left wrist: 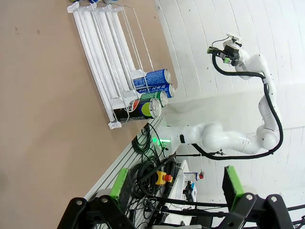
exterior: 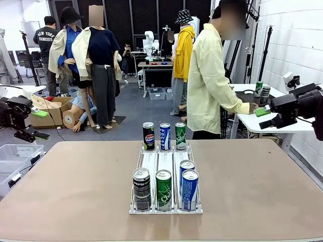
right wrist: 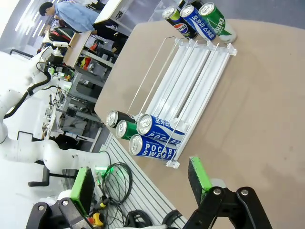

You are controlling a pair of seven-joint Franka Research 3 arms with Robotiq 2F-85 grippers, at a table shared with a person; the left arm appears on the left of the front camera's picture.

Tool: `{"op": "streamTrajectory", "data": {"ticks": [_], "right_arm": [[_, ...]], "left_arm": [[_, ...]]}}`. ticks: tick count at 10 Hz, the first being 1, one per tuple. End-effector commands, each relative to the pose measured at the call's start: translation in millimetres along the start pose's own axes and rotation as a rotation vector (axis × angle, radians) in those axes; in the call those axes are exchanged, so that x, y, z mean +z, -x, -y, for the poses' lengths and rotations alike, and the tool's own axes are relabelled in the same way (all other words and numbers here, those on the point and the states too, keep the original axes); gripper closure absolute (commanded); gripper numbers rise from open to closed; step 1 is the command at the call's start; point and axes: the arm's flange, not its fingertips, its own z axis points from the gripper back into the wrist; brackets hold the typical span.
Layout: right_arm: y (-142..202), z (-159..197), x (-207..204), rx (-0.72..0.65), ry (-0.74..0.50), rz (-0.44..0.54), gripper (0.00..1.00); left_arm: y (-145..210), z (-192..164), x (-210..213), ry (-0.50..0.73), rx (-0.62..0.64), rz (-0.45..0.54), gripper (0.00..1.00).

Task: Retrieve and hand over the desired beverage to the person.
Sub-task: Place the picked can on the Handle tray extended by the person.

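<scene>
Nearest the front camera, four upright cans stand at the near end of a white three-lane wire-and-plastic can rack (exterior: pixel 165 160) on the tan tabletop (exterior: pixel 75 186): a black Pepsi can (exterior: pixel 141 189) in the left lane, a green can (exterior: pixel 163 190) in the middle lane, and two blue Pocari Sweat cans in the right lane, one (exterior: pixel 190 189) in front, the other (exterior: pixel 186 169) touching or just behind it. At the rack's far end stand three more, side by side: a black-and-blue Pepsi can (exterior: pixel 148 136), a blue can (exterior: pixel 165 136) and a green can (exterior: pixel 180 135). Left gripper (exterior: pixel 39 114) hangs off the table's left edge, raised, green pads parted, nothing between them; the left wrist view shows its fingers (left wrist: pixel 119 186) spread wide with the can rack, cables, table edge and a white robot arm beyond. Right gripper (exterior: pixel 262 111) sits off the table's right side, raised, also released and empty; its pads (right wrist: pixel 199 174) stand apart in the right wrist view, rack and cans well away. Person in a pale-yellow long-sleeved shirt (exterior: pixel 208 83) stands beyond the far edge, turned sideways toward a white side table (exterior: pixel 282 123), one hand (exterior: pixel 253 107) resting on it just beside the right gripper.
</scene>
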Motion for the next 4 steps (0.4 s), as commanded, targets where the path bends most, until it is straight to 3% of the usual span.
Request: {"op": "streamTrajectory", "data": {"ticks": [1,4], "right_arm": [[0.5,0.3,-0.2,0.0,-0.002,0.002,0.0],[0.5,0.3,-0.2,0.0,-0.002,0.002,0.0]], "left_arm": [[-0.2,3.2,1.6,-0.001,-0.004,0.0,0.0],[-0.2,3.2,1.6,-0.001,-0.004,0.0,0.0]]}}
